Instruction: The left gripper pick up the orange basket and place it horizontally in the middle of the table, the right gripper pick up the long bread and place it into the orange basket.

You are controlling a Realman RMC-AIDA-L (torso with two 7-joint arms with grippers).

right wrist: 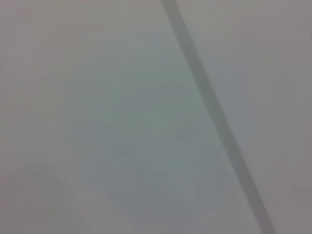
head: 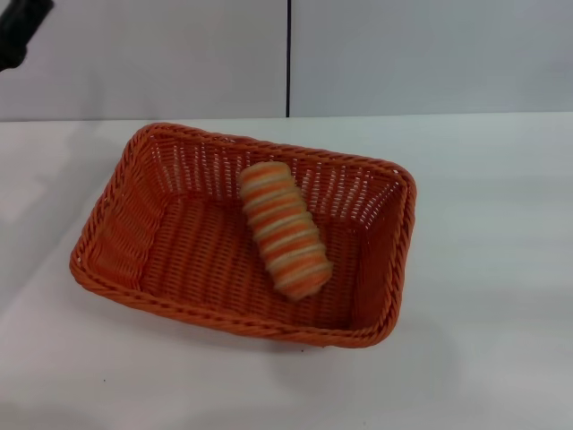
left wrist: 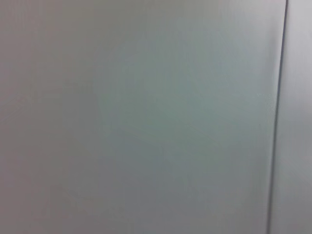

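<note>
1 long bread (head: 285, 230) lying diagonally inside orange basket (head: 143, 242) on table (head: 483, 269); no legible writing; left gripper (head: 20, 31) parked top-left corner, fingers open.

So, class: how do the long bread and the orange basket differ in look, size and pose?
The orange basket is large, rectangular and open woven; the long bread is small, rounded and cream-striped. The basket sits on the table; the bread lies diagonally inside it. Both show orange.

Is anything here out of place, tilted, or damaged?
Nothing looks damaged or spilled. The long bread lies diagonally inside the orange basket, which sits slightly askew on the table.
</note>
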